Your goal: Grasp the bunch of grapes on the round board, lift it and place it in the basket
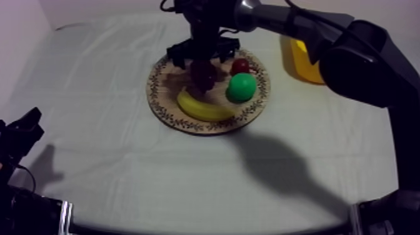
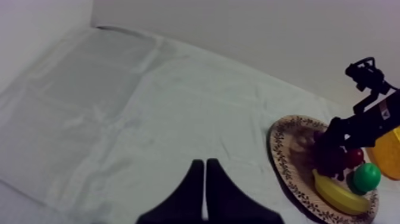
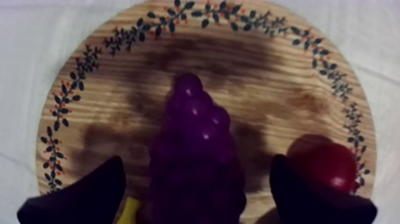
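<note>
The dark purple bunch of grapes (image 1: 203,74) (image 3: 196,155) lies near the middle of the round wooden board (image 1: 165,106) (image 3: 196,53). My right gripper (image 1: 201,62) (image 3: 199,196) hangs straight over it and is open, one black finger on each side of the bunch with a gap to both. The yellow basket (image 1: 306,62) (image 2: 387,152) stands just right of the board, partly hidden behind my right arm. My left gripper (image 1: 25,125) (image 2: 204,179) rests low at the table's left side, shut on nothing, far from the board (image 2: 280,149).
A banana (image 1: 203,107) (image 2: 339,193) lies along the board's front rim, a round green fruit (image 1: 241,86) (image 2: 366,176) sits right of the grapes (image 2: 330,156), and a small red fruit (image 1: 240,65) (image 3: 327,164) lies behind the green one. Wrinkled cloth stretches to the left and front.
</note>
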### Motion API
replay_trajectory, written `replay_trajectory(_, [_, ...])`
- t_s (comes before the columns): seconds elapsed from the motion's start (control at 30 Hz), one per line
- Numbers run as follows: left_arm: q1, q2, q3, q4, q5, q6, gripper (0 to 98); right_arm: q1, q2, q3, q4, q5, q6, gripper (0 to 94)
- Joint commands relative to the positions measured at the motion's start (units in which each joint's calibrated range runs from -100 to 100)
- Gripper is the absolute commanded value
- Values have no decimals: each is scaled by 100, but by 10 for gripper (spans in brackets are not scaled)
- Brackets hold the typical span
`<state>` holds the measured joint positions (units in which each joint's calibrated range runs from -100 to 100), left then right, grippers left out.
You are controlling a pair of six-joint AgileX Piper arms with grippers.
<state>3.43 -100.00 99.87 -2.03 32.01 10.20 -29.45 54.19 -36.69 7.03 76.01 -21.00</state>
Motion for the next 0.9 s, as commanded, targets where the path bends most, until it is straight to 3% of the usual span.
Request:
replay_trajectory(0.0, [1,0,2,1,0,-1,1,7,37,-30,-21,-20,28,842])
replay_trajectory(0.87, [1,0,2,1,0,-1,1,37,457,-394,-113,98,261,759])
